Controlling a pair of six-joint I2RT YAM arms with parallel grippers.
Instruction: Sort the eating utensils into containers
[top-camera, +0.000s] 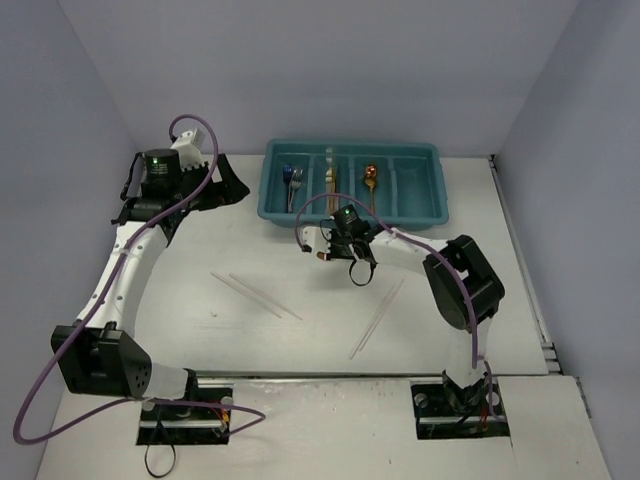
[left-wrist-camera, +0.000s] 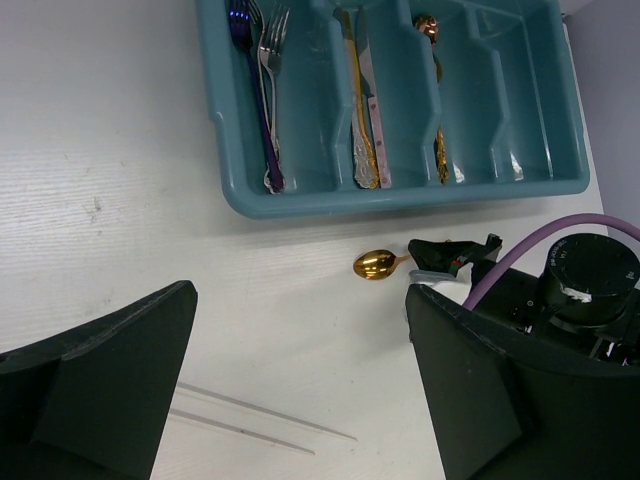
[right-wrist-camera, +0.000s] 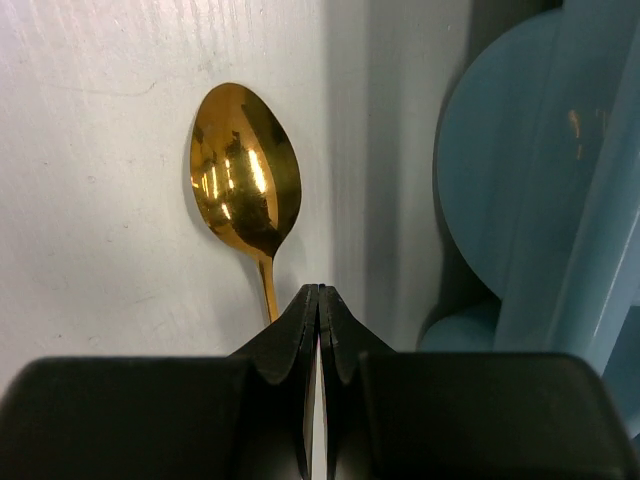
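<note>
Tray (top-camera: 352, 148) of teal plastic at the far side of the worktop (top-camera: 200, 330) from above, with forks (top-camera: 292, 177) in the leftmost compartment, knives (top-camera: 330, 178) in the next and a stored spoon (top-camera: 370, 177) in the third. Right gripper (top-camera: 325, 252) just in front of the tray's near wall; left gripper (top-camera: 228, 183) off to the tray's left, near its corner. Chopsticks (top-camera: 256, 295) loose in two pairs nearer the arm bases, well apart from the tray. From the left wrist — left gripper (left-wrist-camera: 300, 390) spread wide, nothing between its fingers (left-wrist-camera: 100, 390); gold spoon (left-wrist-camera: 376, 265) just short of the tray (left-wrist-camera: 400, 203), handle under the right gripper (left-wrist-camera: 425, 262). From the right wrist — right gripper (right-wrist-camera: 318, 300) closed and empty above the thin handle of the gold spoon (right-wrist-camera: 245, 170), bowl pointing away, tray (right-wrist-camera: 540, 200) just to the right. Spoon resting on the worktop.
</note>
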